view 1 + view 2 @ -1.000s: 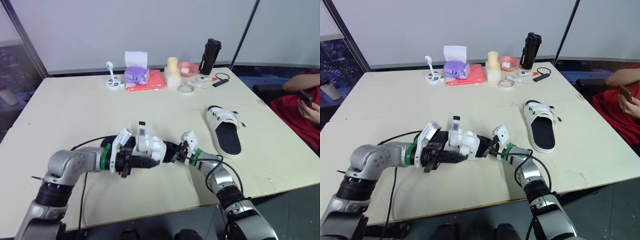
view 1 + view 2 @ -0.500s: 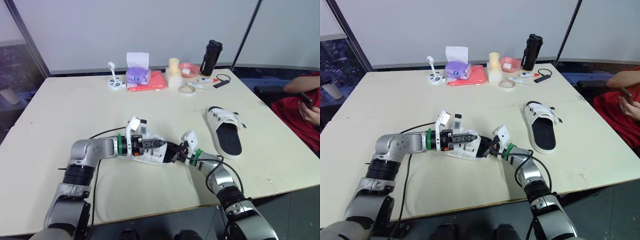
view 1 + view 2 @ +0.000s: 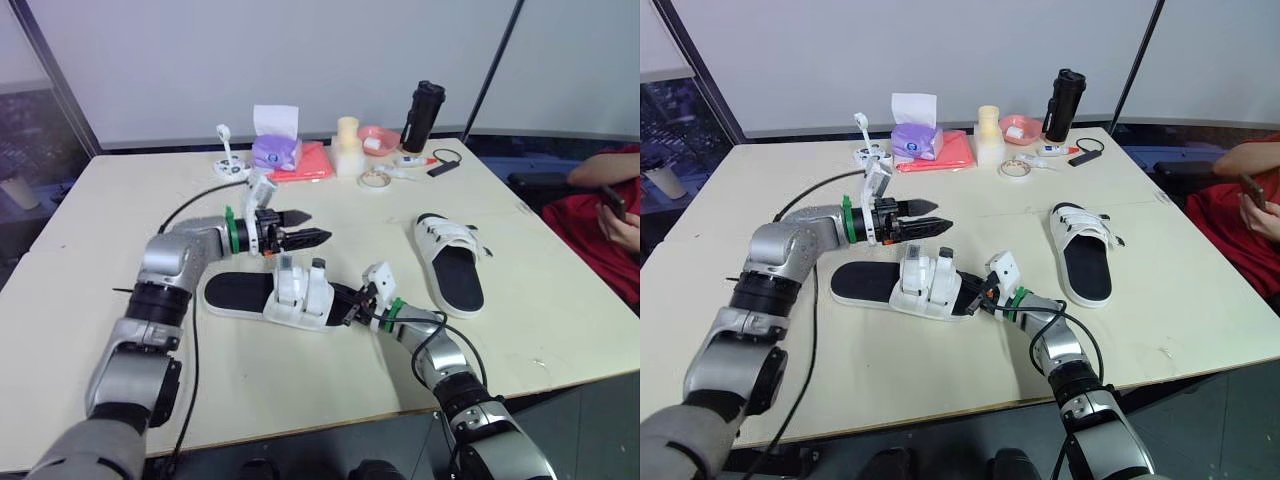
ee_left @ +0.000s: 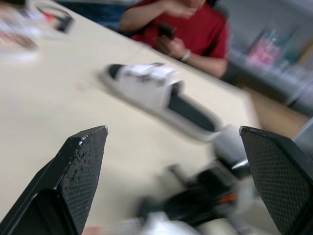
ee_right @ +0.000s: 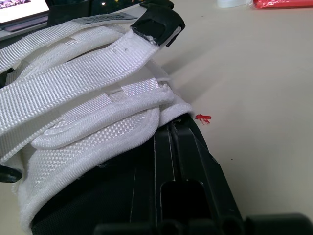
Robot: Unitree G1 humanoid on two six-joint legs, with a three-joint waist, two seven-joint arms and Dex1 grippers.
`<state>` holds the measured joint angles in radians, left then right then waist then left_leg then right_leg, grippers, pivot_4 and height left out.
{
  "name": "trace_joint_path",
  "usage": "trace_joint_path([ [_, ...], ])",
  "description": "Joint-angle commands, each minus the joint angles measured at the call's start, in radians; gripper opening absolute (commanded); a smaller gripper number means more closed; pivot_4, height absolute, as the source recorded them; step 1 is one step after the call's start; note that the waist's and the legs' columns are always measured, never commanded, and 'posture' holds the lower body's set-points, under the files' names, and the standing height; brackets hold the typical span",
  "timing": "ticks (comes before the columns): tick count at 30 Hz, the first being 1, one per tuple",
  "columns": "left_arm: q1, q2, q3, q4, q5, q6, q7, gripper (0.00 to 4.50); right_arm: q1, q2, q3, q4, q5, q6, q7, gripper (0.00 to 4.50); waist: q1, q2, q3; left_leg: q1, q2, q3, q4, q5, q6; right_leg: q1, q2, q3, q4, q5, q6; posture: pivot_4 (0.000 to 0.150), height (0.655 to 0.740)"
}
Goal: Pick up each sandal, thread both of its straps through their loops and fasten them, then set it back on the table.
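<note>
Left tool (image 3: 312,225) is wide open with nothing in it, hovering just behind the near sandal (image 3: 240,294). That one's lying flat on the counter (image 3: 120,210) with its white straps (image 3: 298,284) poking up loose. Right tool (image 3: 350,306) is clamped on that sandal's strap end, and the second sandal (image 3: 450,262) sits well off to the right.

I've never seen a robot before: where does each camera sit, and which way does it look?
Eye views: on the head, looking forward and down over the table; both arms show, right hand at the near sandal.
Left wrist view: on that wrist, looking between the open fingers of the left hand at the far sandal and a person.
Right wrist view: on that wrist, close on the near sandal's straps.
Eye and left wrist views share the far sandal.
</note>
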<state>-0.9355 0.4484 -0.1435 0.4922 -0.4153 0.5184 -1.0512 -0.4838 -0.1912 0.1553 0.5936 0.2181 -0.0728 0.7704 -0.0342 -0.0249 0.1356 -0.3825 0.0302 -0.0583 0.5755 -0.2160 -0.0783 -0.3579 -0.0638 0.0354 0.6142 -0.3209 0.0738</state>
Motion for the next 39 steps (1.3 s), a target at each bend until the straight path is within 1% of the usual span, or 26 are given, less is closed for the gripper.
trace_joint_path([
  [1, -0.06, -0.013, -0.05, 0.156, 0.112, -0.153, -0.079, 4.46, 0.085, -0.036, 0.014, 0.233, -0.099, 0.09, -0.084, 0.0, 0.0, 0.0, 0.0, 0.0, 0.0, 0.0, 0.0, 0.0, 0.0, 0.0, 0.0, 0.0, 0.0, 0.0, 0.0, 0.15, 0.74],
  [3, -0.101, -0.027, -0.055, 0.239, 0.107, -0.109, -0.179, 4.46, 0.085, -0.036, 0.014, 0.231, -0.099, 0.09, -0.085, 0.0, 0.0, -0.001, 0.0, 0.0, 0.001, 0.0, 0.0, 0.0, 0.001, 0.0, 0.0, 0.0, 0.0, 0.0, 0.0, 0.15, 0.74],
  [5, -0.132, -0.033, -0.066, 0.305, 0.126, -0.096, -0.248, 4.46, 0.085, -0.036, 0.012, 0.228, -0.097, 0.092, -0.088, 0.0, -0.001, -0.002, 0.001, -0.002, 0.001, -0.001, 0.0, 0.0, 0.001, -0.001, 0.0, -0.002, 0.0, 0.0, 0.0, 0.15, 0.74],
  [12, -0.186, -0.074, -0.073, 0.443, 0.19, -0.097, -0.333, 4.46, 0.102, -0.039, 0.008, 0.214, -0.095, 0.093, -0.093, 0.0, -0.002, -0.002, 0.0, -0.002, -0.001, -0.002, 0.0, 0.002, 0.003, 0.0, 0.002, -0.006, 0.0, 0.0, 0.002, 0.15, 0.74],
  [15, -0.19, -0.095, -0.071, 0.472, 0.217, -0.109, -0.333, 3.69, 0.099, -0.037, 0.006, 0.216, -0.094, 0.093, -0.096, 0.0, -0.002, -0.002, 0.0, -0.002, -0.002, -0.002, 0.001, 0.002, 0.003, 0.0, 0.002, -0.007, 0.0, 0.001, 0.006, 0.15, 0.74],
  [17, -0.192, -0.104, -0.063, 0.483, 0.228, -0.114, -0.335, 2.68, 0.096, -0.037, 0.004, 0.218, -0.094, 0.093, -0.097, 0.0, -0.002, -0.003, 0.0, -0.002, -0.002, -0.001, 0.001, 0.002, 0.003, 0.001, 0.003, -0.008, 0.0, 0.001, 0.009, 0.15, 0.74],
  [18, -0.194, -0.108, -0.057, 0.489, 0.229, -0.117, -0.332, 2.24, 0.096, -0.037, 0.004, 0.218, -0.094, 0.093, -0.097, 0.0, -0.002, -0.003, 0.0, -0.002, -0.002, -0.001, 0.001, 0.002, 0.003, 0.001, 0.003, -0.009, 0.0, 0.001, 0.01, 0.15, 0.74],
  [19, -0.196, -0.113, -0.045, 0.494, 0.227, -0.118, -0.325, 1.69, 0.095, -0.037, 0.003, 0.218, -0.094, 0.093, -0.097, 0.0, -0.002, -0.002, 0.001, -0.002, -0.002, -0.001, 0.001, 0.002, 0.003, 0.001, 0.003, -0.009, 0.0, 0.001, 0.01, 0.15, 0.74],
  [20, -0.2, -0.116, -0.032, 0.497, 0.22, -0.115, -0.322, 1.28, 0.096, -0.037, 0.003, 0.218, -0.094, 0.093, -0.097, 0.0, -0.002, -0.002, 0.001, -0.002, -0.002, -0.002, 0.001, 0.002, 0.003, 0.001, 0.003, -0.009, 0.0, 0.001, 0.011, 0.15, 0.74],
  [21, -0.202, -0.118, -0.022, 0.496, 0.214, -0.112, -0.326, 0.66, 0.097, -0.038, 0.003, 0.217, -0.094, 0.092, -0.097, 0.0, -0.002, -0.002, 0.001, -0.002, -0.002, -0.002, 0.001, 0.002, 0.003, 0.001, 0.003, -0.01, 0.0, 0.001, 0.011, 0.15, 0.74],
  [22, -0.202, -0.118, -0.011, 0.491, 0.207, -0.108, -0.334, 0.18, 0.098, -0.038, 0.003, 0.216, -0.095, 0.092, -0.097, 0.0, -0.002, -0.002, 0.001, -0.002, -0.002, -0.002, 0.001, 0.002, 0.003, 0.001, 0.003, -0.01, 0.001, 0.001, 0.011, 0.15, 0.74],
  [23, -0.202, -0.118, 0.005, 0.48, 0.193, -0.098, -0.346, 0.08, 0.1, -0.038, 0.004, 0.216, -0.095, 0.092, -0.096, 0.0, -0.002, -0.003, 0.001, -0.002, -0.002, -0.002, 0.001, 0.002, 0.003, 0.001, 0.003, -0.01, 0.001, 0.001, 0.011, 0.15, 0.74],
  [26, -0.203, -0.112, 0.063, 0.416, 0.124, -0.023, -0.405, 0.08, 0.102, -0.037, 0.005, 0.216, -0.095, 0.091, -0.096, 0.0, -0.002, -0.003, 0.001, -0.002, -0.002, -0.002, 0.001, 0.002, 0.003, 0.002, 0.003, -0.01, 0.001, 0.002, 0.012, 0.15, 0.74],
  [29, -0.197, -0.099, 0.094, 0.358, 0.089, 0.051, -0.421, 0.08, 0.102, -0.037, 0.005, 0.216, -0.096, 0.091, -0.095, 0.0, -0.003, -0.003, 0.001, -0.002, -0.002, -0.002, 0.001, 0.002, 0.003, 0.002, 0.003, -0.01, 0.001, 0.002, 0.012, 0.15, 0.74],
  [33, -0.178, -0.099, 0.092, 0.351, 0.117, 0.032, -0.367, 0.08, 0.097, -0.034, 0.007, 0.225, -0.097, 0.088, -0.094, 0.0, -0.003, -0.003, 0.001, 0.0, -0.002, -0.002, 0.001, 0.002, 0.003, 0.003, 0.003, -0.011, 0.001, 0.002, 0.013, 0.15, 0.74],
  [39, -0.192, -0.113, 0.083, 0.455, 0.18, -0.06, -0.267, 0.08, 0.092, -0.031, 0.007, 0.228, -0.098, 0.086, -0.095, 0.0, -0.002, -0.003, 0.001, 0.0, -0.002, -0.002, 0.001, 0.002, 0.003, 0.003, 0.004, -0.011, 0.001, 0.002, 0.014, 0.15, 0.74],
])
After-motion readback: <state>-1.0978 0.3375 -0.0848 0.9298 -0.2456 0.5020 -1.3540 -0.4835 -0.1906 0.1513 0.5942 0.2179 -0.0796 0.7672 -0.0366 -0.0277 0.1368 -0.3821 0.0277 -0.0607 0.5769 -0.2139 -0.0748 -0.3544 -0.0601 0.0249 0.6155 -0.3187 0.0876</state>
